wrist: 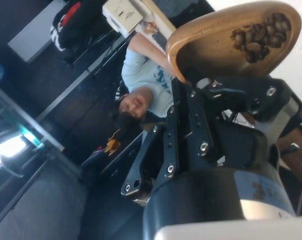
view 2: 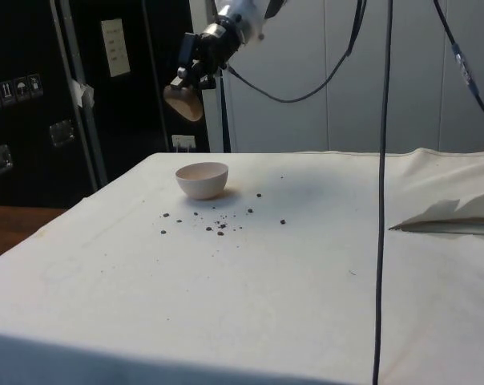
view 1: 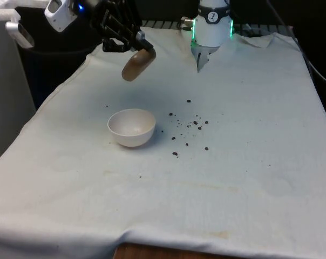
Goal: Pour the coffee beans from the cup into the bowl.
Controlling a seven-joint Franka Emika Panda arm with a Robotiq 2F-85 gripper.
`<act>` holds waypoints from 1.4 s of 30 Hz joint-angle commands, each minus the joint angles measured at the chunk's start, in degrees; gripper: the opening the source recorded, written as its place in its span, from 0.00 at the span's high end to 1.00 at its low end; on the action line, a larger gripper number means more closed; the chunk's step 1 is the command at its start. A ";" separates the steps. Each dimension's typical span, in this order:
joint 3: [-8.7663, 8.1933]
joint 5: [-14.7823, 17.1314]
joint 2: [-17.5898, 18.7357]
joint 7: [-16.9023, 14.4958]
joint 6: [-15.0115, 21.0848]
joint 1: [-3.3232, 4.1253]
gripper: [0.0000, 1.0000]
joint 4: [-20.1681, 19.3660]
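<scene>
Holding the tan cup (view 1: 137, 65) clamped in my end effector (view 1: 131, 47) at upper left, tilted above the white bowl (view 1: 131, 127), I keep its coffee beans (wrist: 260, 37) ready for pouring.

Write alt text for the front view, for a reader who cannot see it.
The end effector holds a tilted brown cup in the air above a white-clothed table. A white bowl sits on the cloth below it, with dark coffee beans scattered on the cloth toward the front view's right.
</scene>
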 commanded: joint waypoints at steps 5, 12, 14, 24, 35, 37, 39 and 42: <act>-0.34 1.60 0.80 -0.06 -1.72 -0.11 1.00 0.00; -0.23 4.64 2.46 0.23 -4.70 -0.80 1.00 0.52; -0.29 4.98 2.64 0.29 -4.98 -0.80 1.00 0.57; -0.97 8.65 4.70 0.40 -8.42 -0.97 1.00 0.97; -2.35 13.06 7.33 0.52 -13.01 -1.32 1.00 1.66; -2.64 13.75 7.73 0.52 -13.87 -1.49 1.00 1.83; -2.98 14.44 8.19 0.52 -14.73 -1.60 1.00 1.95; -3.44 15.47 8.88 0.57 -16.10 -1.89 1.00 2.12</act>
